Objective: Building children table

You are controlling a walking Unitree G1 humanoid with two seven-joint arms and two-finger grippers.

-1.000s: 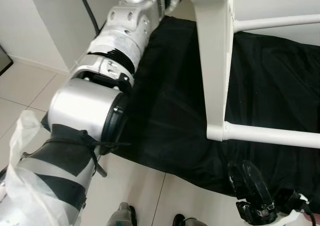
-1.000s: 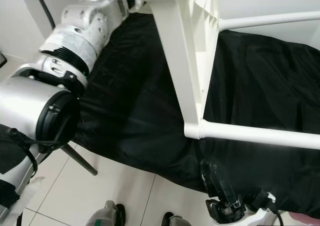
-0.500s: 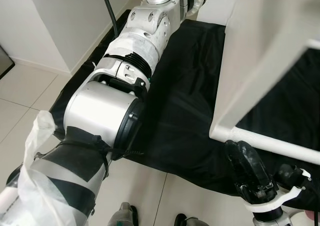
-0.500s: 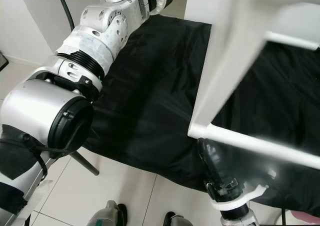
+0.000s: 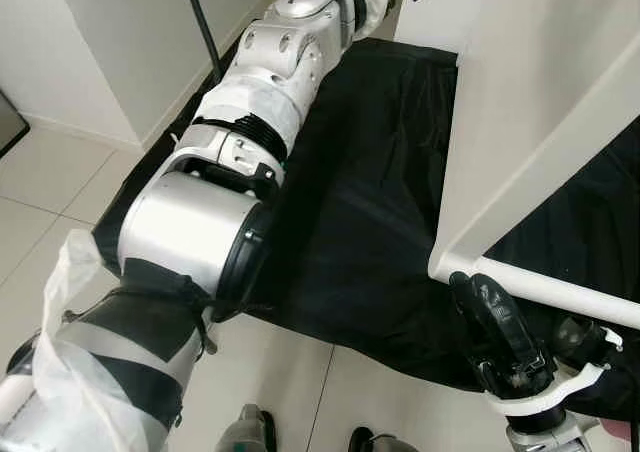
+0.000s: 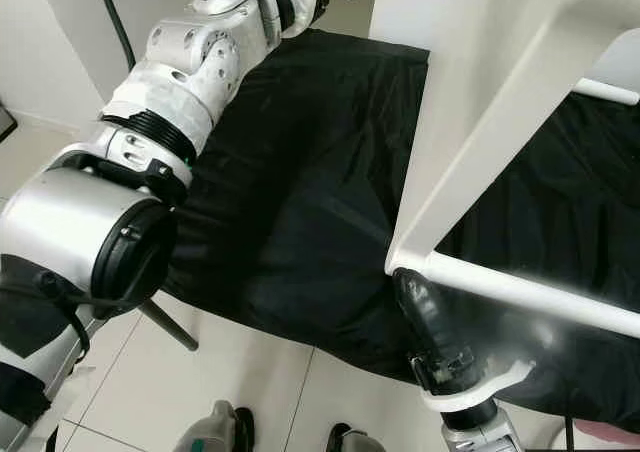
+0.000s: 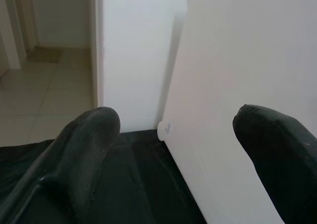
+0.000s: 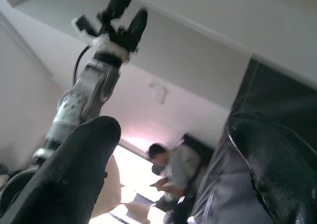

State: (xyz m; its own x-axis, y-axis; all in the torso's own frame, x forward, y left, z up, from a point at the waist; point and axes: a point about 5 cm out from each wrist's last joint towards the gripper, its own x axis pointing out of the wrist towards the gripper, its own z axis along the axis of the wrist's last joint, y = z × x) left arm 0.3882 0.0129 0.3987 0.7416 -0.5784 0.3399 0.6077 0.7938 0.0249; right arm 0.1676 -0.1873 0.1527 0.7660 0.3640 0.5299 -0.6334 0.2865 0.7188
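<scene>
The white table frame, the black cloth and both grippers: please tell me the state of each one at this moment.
white table frame: tilted, lifted over the cloth, not standing on its legs.
black cloth: spread out on the tiled floor, wrinkled.
left gripper: open, raised beside the frame's flat white panel.
right gripper: open, low near the frame's bottom corner.
person: seated in the background.

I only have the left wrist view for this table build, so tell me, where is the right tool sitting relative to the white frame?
Observer: The right tool points up just below the white frame's lower corner, where the crossbar joins.
Operator: Is it open?
Observer: Yes, its fingers stand apart with nothing between them.
Operator: Anyone nearby?
Observer: A person sits in the background of the right wrist view.
</scene>
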